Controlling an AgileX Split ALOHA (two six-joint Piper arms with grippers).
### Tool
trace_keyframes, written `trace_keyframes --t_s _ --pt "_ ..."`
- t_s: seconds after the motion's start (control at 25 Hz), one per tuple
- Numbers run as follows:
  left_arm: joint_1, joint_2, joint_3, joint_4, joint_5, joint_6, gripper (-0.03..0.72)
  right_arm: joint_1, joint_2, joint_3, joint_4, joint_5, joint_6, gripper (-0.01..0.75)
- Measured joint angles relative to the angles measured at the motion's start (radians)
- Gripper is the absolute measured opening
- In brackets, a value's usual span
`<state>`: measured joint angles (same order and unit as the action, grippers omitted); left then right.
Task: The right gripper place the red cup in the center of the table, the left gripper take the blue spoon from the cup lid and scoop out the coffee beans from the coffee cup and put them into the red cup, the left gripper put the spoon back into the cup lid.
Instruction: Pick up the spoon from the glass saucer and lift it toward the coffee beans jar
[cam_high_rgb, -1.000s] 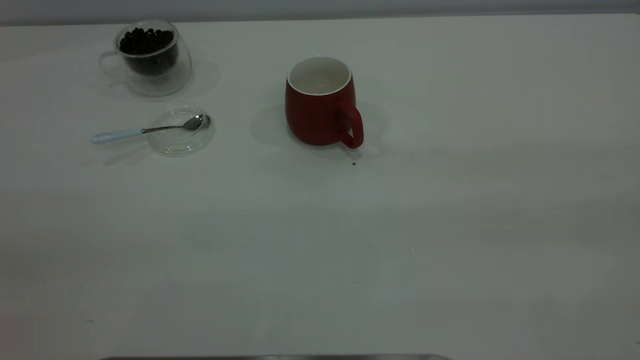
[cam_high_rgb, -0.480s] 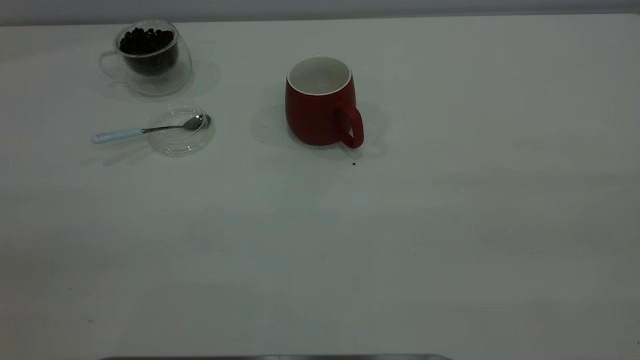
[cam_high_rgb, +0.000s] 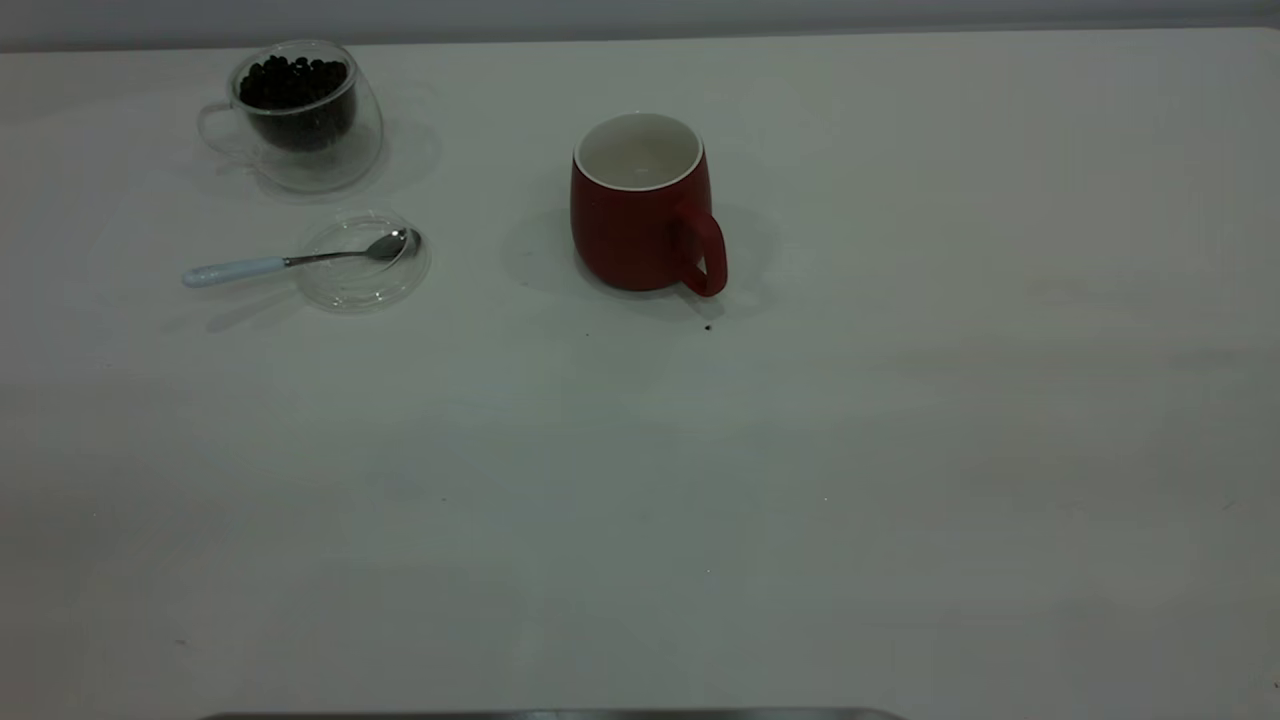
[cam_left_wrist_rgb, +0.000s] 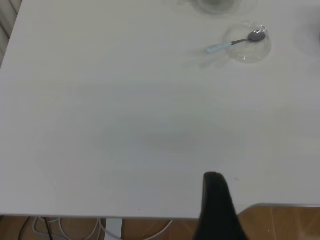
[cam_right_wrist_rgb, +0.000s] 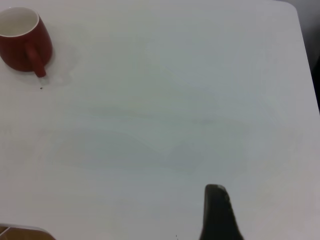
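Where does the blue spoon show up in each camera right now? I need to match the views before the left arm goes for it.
Exterior view: the blue spoon lies at upper left, bowl in the cup lid, handle sticking out past its rim.
Left wrist view: the spoon is far off, bowl in the lid.
Right wrist view: not in it.
Shared landmark: the cup lid links the exterior and left wrist views; the red cup links the exterior and right wrist views.
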<state>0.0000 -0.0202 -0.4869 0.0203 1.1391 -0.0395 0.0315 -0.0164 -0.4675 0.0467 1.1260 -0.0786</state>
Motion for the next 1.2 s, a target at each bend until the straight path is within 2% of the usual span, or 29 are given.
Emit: trace_keyframes --t_s 0.96,1.2 --pt "0.000 0.006 -0.001 -0.001 0.005 -0.009 0.564 0.000 0.000 0.000 -0.001 0.000 0.000 0.521" --pt "0.000 0.217 -0.046 -0.001 0.017 -0.074 0.573 0.000 0.000 0.000 -0.001 0.000 0.000 0.521"
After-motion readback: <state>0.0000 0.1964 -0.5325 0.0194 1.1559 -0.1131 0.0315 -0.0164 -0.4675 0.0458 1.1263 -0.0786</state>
